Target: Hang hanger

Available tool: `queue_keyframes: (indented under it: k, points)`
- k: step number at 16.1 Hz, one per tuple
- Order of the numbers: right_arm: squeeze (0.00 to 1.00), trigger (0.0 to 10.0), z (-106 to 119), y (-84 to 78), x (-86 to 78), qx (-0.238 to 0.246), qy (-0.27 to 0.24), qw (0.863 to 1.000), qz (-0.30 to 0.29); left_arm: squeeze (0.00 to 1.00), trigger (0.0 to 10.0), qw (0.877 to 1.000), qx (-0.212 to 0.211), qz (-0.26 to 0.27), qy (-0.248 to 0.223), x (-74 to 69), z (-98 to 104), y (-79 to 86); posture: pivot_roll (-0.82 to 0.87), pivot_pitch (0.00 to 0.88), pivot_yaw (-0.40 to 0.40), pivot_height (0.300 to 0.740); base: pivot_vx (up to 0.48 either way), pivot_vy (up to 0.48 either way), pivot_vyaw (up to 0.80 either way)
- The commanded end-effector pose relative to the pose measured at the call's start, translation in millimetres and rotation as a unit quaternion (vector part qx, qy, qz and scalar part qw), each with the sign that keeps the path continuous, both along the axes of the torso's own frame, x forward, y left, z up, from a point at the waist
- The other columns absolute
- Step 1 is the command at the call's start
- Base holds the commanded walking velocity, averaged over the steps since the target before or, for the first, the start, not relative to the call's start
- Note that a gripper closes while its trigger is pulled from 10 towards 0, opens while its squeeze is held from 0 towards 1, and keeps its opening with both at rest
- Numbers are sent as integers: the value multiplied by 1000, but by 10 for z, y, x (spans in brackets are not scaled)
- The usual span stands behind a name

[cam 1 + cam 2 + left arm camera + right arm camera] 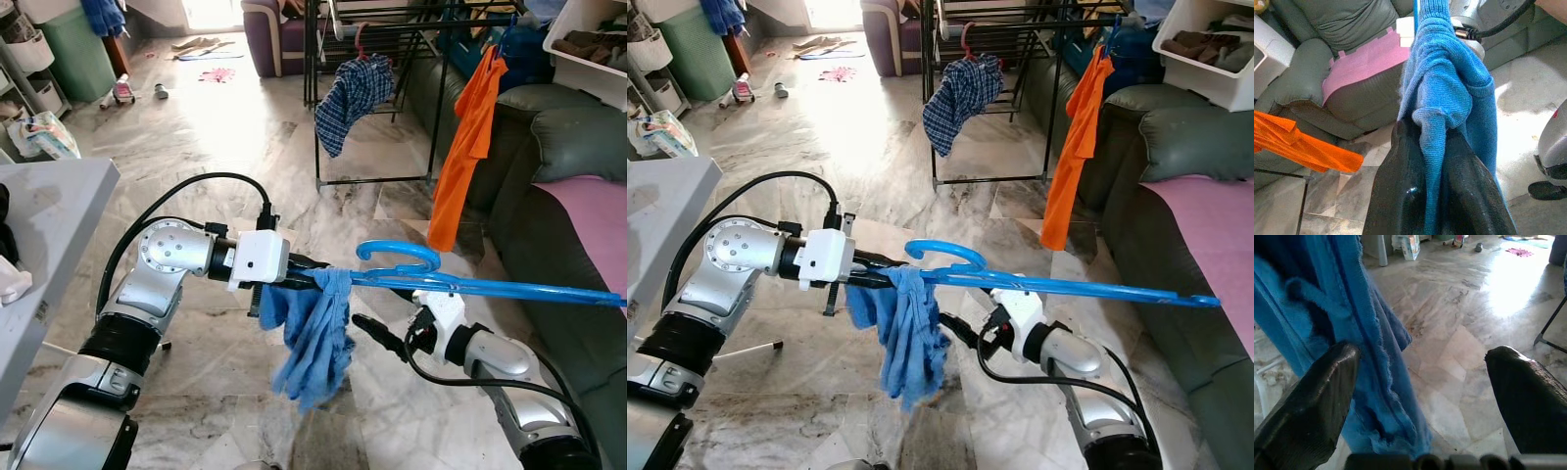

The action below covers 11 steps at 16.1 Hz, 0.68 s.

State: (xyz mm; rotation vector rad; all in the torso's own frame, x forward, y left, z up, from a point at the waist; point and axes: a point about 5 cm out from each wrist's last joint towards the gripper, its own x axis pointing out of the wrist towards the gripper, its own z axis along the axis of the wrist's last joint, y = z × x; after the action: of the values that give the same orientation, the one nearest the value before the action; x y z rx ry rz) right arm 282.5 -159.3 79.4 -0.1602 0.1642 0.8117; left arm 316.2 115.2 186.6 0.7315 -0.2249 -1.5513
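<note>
A blue plastic hanger (460,284) lies level in the air over the floor, hook (397,253) up. A blue cloth (313,338) is draped over its left end and hangs down. My left gripper (306,276) is shut on that end, its fingers (1400,196) pinching the blue cloth. My right gripper (377,333) sits just below the hanger bar, to the right of the cloth, open with nothing between its fingers (1312,406). A black drying rack (377,98) stands ahead, carrying a checked shirt (351,98) and an orange garment (468,147).
A dark green sofa (558,166) with a pink cover (598,220) runs along the right. A grey table (44,245) stands at the left. White storage bins (588,44) sit on the sofa back. Marble floor stretches toward the rack.
</note>
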Motion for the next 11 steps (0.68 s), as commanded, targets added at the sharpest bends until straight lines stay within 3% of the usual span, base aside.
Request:
queue_keyframes:
  k: [1, 4, 7, 9, 11]
  points:
    - [0, 10000, 79, 45, 49, 12, -20, 1000, 1, 0, 0, 1000, 5, -18, -9, -43, 14, -63, -7, 51, 51, 740, 0, 0, 0]
    - [0, 10000, 58, 105, 60, 15, -18, 1000, 3, 0, 0, 999, -9, -31, -9, -98, 18, -128, -7, 51, 51, 740, 0, 0, 0]
    - [0, 10000, -33, 129, 82, 7, -5, 1000, -6, 0, 0, 997, -50, -54, -18, -172, 195, -279, -2, 51, 46, 740, 0, 0, 0]
    - [0, 10000, -250, 80, 78, -40, 45, 997, -39, 0, 0, 991, -117, -70, -7, -301, 442, -420, 4, 50, 41, 740, 0, 0, 0]
    - [0, 10000, -355, 68, 35, -40, 77, 995, -42, 0, 0, 989, -129, -71, -14, -327, 500, -446, 13, 50, 33, 740, 0, 0, 0]
